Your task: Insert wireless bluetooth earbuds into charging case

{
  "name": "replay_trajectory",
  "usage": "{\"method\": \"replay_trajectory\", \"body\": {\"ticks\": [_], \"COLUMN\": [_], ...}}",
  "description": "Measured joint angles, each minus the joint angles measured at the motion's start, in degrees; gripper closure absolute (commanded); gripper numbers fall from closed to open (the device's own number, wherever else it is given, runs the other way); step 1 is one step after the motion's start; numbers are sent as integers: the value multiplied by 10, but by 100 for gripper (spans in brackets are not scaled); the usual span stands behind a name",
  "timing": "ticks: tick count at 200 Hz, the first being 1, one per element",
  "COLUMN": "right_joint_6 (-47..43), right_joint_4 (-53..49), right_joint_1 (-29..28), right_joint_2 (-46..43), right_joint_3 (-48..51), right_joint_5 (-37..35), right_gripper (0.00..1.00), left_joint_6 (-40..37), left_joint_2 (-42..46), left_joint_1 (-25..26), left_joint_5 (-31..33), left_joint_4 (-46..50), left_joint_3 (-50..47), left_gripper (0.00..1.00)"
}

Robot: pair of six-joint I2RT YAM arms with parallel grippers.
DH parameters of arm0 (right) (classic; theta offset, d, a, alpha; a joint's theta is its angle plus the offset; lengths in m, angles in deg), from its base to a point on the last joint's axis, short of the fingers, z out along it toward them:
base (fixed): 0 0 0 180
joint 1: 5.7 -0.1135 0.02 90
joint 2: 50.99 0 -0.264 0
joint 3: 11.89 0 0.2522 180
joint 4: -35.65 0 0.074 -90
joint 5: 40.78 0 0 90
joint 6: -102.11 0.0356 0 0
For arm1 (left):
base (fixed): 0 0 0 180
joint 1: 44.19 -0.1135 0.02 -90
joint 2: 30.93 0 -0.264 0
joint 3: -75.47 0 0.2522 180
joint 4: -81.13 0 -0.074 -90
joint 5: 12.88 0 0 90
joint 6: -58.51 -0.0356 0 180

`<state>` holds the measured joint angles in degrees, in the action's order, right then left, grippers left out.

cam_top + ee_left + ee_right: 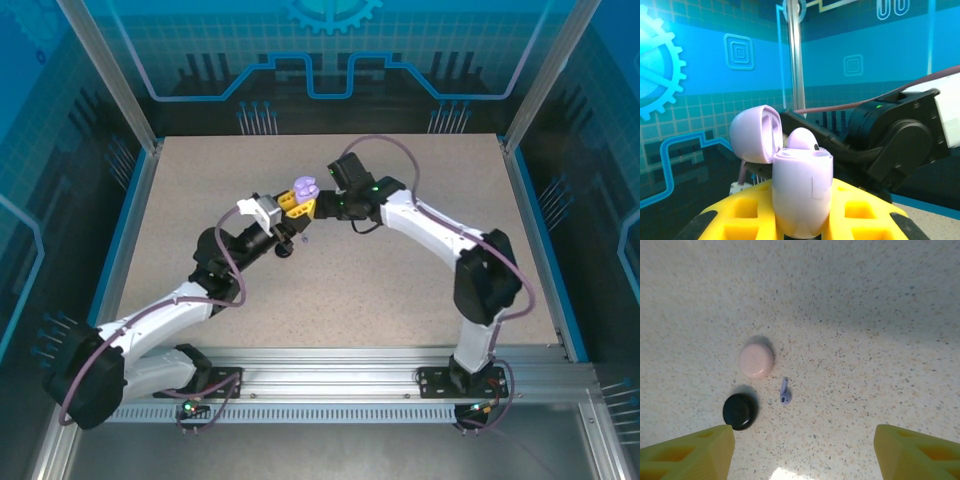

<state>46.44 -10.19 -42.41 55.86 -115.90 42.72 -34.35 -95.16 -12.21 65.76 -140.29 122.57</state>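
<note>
My left gripper (802, 202) is shut on a lavender charging case (801, 192), held upright above the middle of the table (303, 187). Its lid (754, 134) is flipped open to the left. One lavender earbud (802, 139) sits in the case with its rounded top sticking out. A second lavender earbud (784, 392) lies loose on the table below. My right gripper (803, 432) hangs open above it with nothing between its yellow fingers (700, 450). In the left wrist view the right arm's black wrist (895, 145) is close behind the case.
A closed pale pink round case (756, 360) and a closed black round case (739, 411) lie on the speckled table (865, 340), just left of the loose earbud. Blue walls and metal posts (110, 80) ring the table.
</note>
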Motion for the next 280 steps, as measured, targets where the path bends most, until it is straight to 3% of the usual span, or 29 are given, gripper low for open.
{"method": "replay_trajectory", "body": {"ticks": [86, 280], "right_joint_6": [-85, -85], "right_joint_4": [-86, -138], "right_joint_1": [-74, -74], "right_joint_2": [207, 308], "right_joint_3": [-170, -265], "right_joint_5": [-10, -47], "right_gripper": [47, 57], "left_joint_6": [29, 30], "left_joint_2": [31, 35], "left_joint_1": [-29, -34], "left_joint_5": [26, 26], "left_joint_4": [29, 40], "left_joint_3": [-10, -20], "left_gripper": [100, 100]}}
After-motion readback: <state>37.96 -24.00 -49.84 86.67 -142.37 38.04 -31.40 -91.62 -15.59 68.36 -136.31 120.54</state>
